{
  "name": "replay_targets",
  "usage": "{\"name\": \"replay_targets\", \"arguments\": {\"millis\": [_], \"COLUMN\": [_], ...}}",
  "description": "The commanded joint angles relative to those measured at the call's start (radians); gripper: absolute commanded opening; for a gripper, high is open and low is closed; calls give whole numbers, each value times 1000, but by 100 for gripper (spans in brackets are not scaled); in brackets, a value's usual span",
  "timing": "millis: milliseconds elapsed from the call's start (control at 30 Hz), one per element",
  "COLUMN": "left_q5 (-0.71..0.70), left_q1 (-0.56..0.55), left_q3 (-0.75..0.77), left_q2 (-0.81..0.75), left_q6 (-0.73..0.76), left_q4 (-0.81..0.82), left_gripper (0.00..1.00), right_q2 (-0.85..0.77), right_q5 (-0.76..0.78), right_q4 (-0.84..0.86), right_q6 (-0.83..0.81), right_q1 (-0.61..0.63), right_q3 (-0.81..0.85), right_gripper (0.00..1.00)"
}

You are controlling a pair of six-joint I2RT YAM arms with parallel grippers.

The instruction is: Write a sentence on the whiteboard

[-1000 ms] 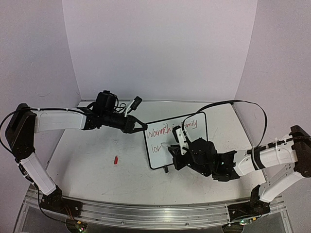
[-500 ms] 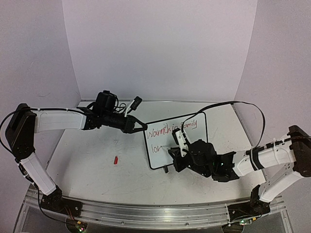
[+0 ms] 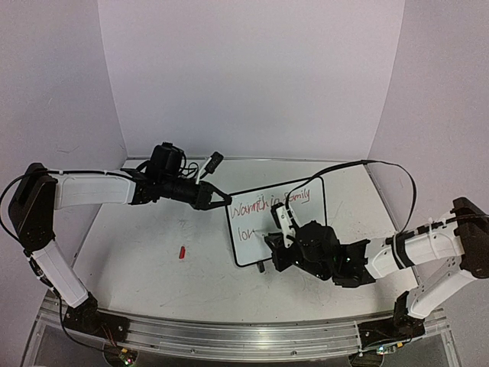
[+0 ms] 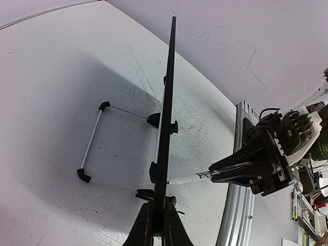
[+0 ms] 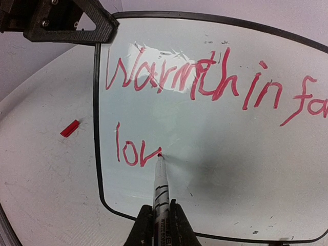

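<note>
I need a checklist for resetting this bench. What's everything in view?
whiteboard: one, white with black frame, standing mid-table.
sentence: one, red, on the whiteboard in two lines; the second stops at "lov".
marker: one, white with red tip, tip touching the whiteboard after "lov".
red piece: one, red, on the table left of the whiteboard; possibly a cap.
table: one, white, scuffed.
left gripper: one, black, shut on the whiteboard's top-left corner.
right gripper: one, black, shut on the marker.
</note>
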Motion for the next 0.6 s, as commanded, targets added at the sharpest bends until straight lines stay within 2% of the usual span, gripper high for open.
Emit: {"name": "replay_targets", "arguments": {"millis": [0,567], "left_q5": [14,13], "left_q1": [-5,-6], "left_q3": [10,10], "left_q2": [-47,-50], "left_q6": [14,14], "left_q4": [10,8], "left_gripper": [0,0], "right_q2": [-4,-53], "right_q5": [67,95], "right_q4": [-24,14], "right_q6": [30,25], "right_q1": [-3,-12], "right_q3": [2,-11], "right_gripper": [0,0]}}
